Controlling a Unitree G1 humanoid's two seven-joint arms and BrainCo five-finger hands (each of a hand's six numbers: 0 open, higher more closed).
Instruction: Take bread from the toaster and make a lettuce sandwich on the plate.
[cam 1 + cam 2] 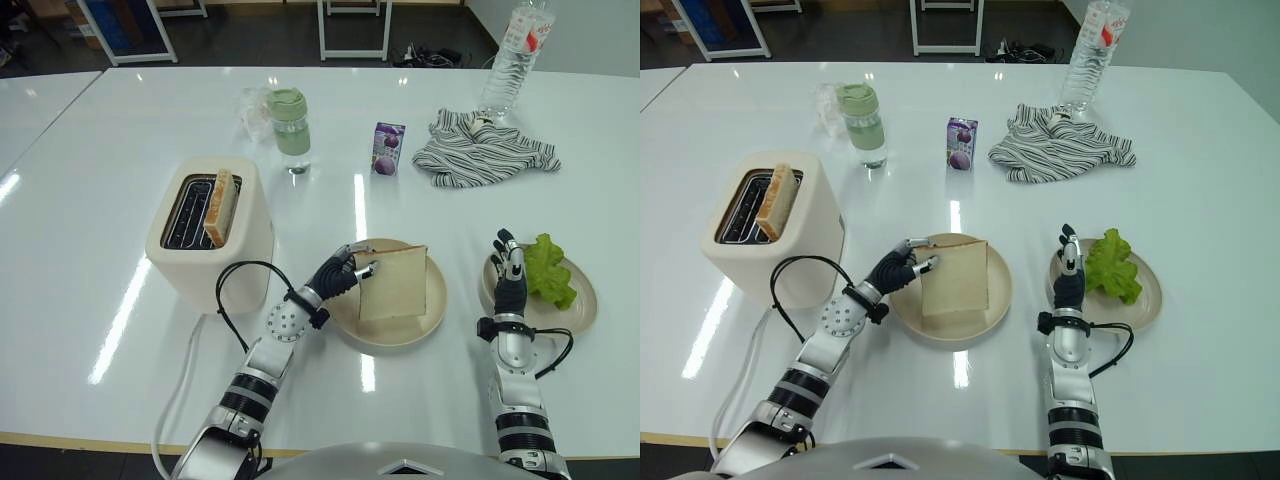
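Beige bread slice [395, 285] tilted on plate [392, 341], L hand [338, 273] pinching its edge, R hand [511, 277] flat, holding nothing, beside lettuce [551, 270], 2nd slice [220, 207] in toaster [222, 262].

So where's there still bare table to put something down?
The widest bare stretch lies between the juice carton and striped cloth behind and the bread plate and lettuce plate in front. Left of the toaster is free too. Crowded: the gap between the plates, with the right hand at the lettuce plate's edge.

Water bottle [508, 60], top beyond upper edge
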